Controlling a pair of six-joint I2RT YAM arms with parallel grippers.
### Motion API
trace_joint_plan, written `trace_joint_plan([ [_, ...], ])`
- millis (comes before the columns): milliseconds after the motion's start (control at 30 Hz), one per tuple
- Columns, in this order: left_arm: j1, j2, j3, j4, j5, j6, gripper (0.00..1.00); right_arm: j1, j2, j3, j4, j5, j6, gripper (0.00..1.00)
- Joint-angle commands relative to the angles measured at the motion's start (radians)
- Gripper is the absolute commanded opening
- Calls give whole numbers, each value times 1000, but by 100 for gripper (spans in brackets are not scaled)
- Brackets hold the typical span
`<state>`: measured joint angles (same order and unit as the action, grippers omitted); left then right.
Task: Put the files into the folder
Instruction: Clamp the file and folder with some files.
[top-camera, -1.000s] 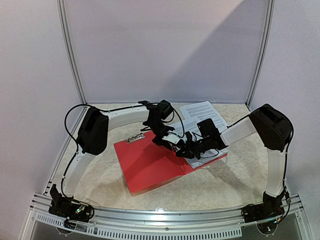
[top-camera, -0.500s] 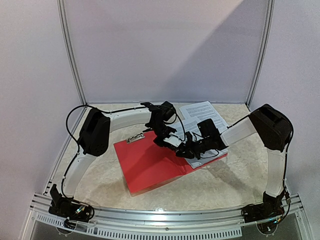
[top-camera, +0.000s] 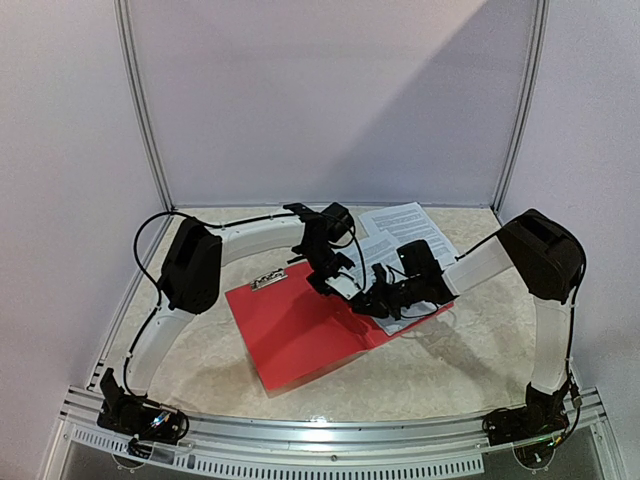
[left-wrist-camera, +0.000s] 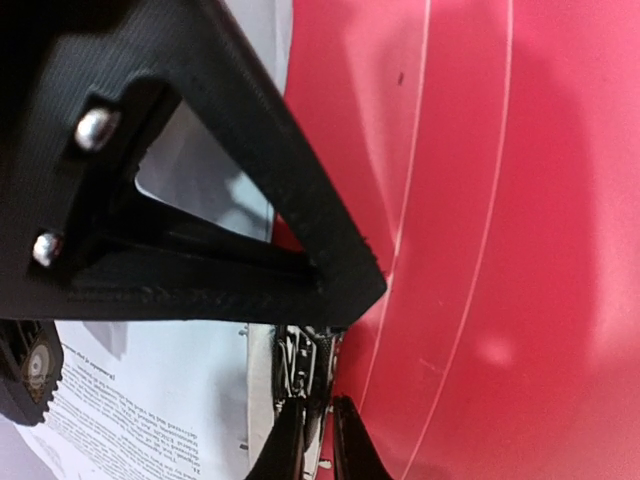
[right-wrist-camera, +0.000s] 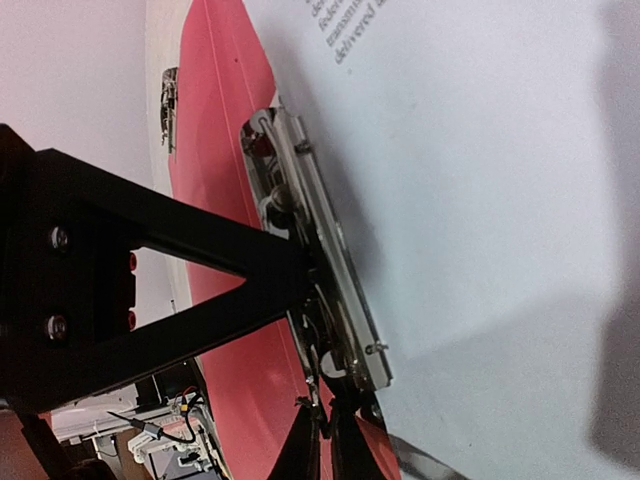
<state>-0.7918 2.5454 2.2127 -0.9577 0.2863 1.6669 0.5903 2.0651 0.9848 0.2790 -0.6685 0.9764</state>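
Right wrist: red folder's (right-wrist-camera: 225, 200) silver clip (right-wrist-camera: 320, 290) borders white files (right-wrist-camera: 480, 200); right fingers (right-wrist-camera: 180, 290) closed, left fingers (left-wrist-camera: 200, 200) unclear.

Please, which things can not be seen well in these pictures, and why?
Top view: where the left gripper and right gripper meet the folder; their own bodies hide it.
Left wrist view: part of the files; a black finger covers them.
Right wrist view: the printed text, cut by the top edge; the clip, partly behind a finger.

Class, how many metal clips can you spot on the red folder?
2. An edge clip sits on the folder's far edge, left half; a middle clip lies near the fold, beside the paper. More may be hidden.
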Motion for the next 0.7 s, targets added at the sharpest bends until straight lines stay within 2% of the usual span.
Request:
trace_joint_plan([
  [0, -21, 82, -22, -109, -29, 30, 0, -12, 24, -93, -82, 81, 77, 7],
  [300, -20, 82, -22, -119, -25, 47, 0, 19, -56, -106, 92, -12, 195, 11],
  [500, -18, 81, -21, -122, -23, 44, 0, 26, -137, -154, 155, 3, 278, 10],
  [667, -18, 80, -22, -125, -24, 41, 0, 37, -207, -172, 138, 41, 295, 10],
])
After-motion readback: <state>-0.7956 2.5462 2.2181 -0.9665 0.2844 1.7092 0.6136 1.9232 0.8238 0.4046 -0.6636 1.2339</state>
